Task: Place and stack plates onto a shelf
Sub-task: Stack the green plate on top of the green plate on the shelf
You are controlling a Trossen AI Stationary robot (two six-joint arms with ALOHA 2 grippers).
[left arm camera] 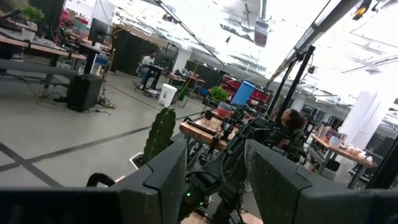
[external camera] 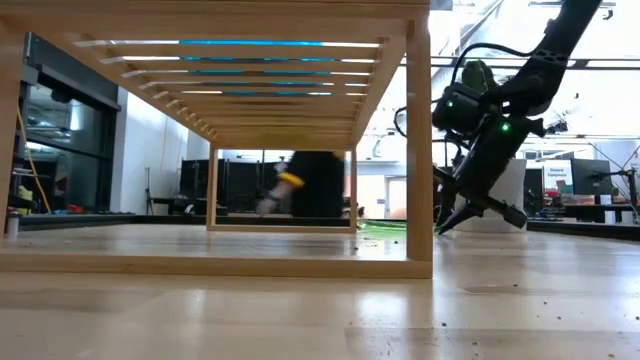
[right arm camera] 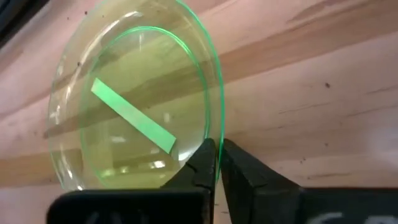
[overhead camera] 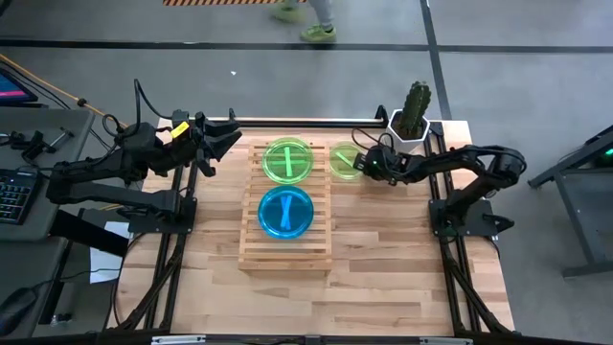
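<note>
While the right pincer (right arm camera: 216, 163) is clenched on the rim of a green plate (right arm camera: 134, 118) beside the shelf (overhead camera: 285, 259), this light, slippery plate is best gripped by its edge.

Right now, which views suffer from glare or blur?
Low view: bright backlight behind the right gripper turns it into a silhouette, and the near tabletop is soft. Left wrist view: ceiling lights wash out the top. Right wrist view: sharp, small reflections on the green plate.
</note>
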